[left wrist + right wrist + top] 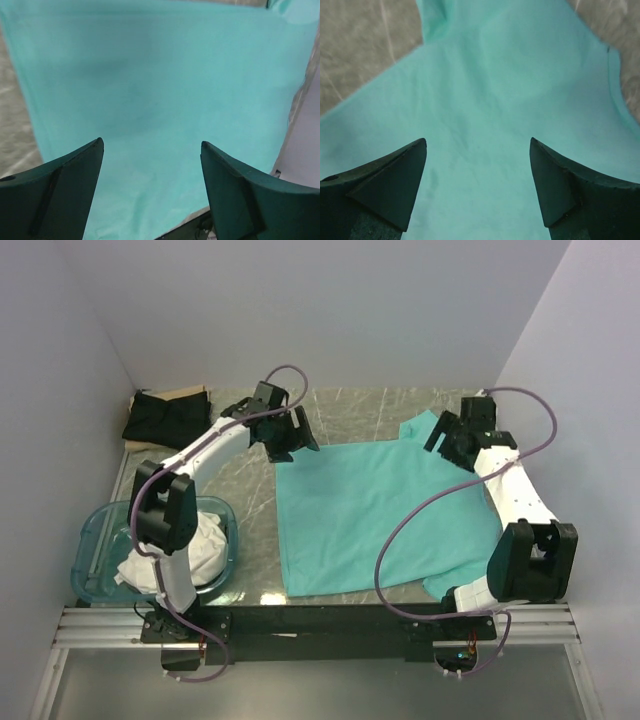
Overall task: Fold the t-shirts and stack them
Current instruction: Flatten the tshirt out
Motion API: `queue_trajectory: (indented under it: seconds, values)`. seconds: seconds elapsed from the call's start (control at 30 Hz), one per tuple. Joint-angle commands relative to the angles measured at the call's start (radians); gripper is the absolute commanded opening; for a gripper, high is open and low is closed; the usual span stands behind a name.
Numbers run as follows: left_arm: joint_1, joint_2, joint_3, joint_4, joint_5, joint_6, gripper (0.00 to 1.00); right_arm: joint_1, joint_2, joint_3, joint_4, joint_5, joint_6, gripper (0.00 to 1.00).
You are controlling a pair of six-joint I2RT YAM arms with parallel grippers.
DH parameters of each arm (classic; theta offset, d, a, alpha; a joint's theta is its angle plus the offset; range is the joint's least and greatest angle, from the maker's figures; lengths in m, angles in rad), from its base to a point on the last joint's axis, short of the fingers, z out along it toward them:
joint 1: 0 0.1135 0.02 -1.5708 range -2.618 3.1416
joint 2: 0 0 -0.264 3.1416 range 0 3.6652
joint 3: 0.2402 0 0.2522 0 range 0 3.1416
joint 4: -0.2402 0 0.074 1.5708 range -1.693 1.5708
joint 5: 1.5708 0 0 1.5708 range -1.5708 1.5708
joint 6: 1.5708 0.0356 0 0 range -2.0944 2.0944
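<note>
the mint-teal soft cloth t-shirt is spread flat on the middle of the grey marbled tabletop, its longer side judged to run left to right. its far corners are overhung by the left gripper and right gripper, one each. both are spread wide, nothing gripped, and cloth lies well below the fingers.

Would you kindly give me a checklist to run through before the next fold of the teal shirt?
1. The left pincer is open and empty: ok.
2. The right pincer is open and empty: ok.
3. The teal shirt lies spread flat on the table: ok.
4. Its near right corner is free of creases: cannot tell, the right arm covers it.
5. The black shirt lies apart at the far left corner: ok.
</note>
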Motion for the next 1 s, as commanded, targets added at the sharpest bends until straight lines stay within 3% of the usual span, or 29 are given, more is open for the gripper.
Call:
queue_trajectory:
  seconds: [0.0,0.23,0.47,0.73,0.97]
  values:
    - [-0.032,0.034,-0.008,0.064,0.082,-0.039,0.84,0.000,-0.043,-0.095,0.072,-0.048,0.028,0.89]
    - [-0.044,0.104,-0.074,0.132,0.177,-0.069,0.84,-0.001,-0.014,-0.207,0.092,-0.108,0.050,0.88]
    - [0.015,0.259,0.041,-0.017,0.191,0.029,0.83,0.000,0.074,-0.222,0.104,-0.147,0.087,0.86]
    - [0.147,0.379,0.139,-0.071,0.224,0.111,0.83,0.020,0.219,-0.118,0.074,-0.139,0.119,0.84]
    - [0.200,0.538,0.369,-0.105,0.286,0.172,0.82,0.071,0.368,0.015,0.042,-0.124,0.143,0.84]
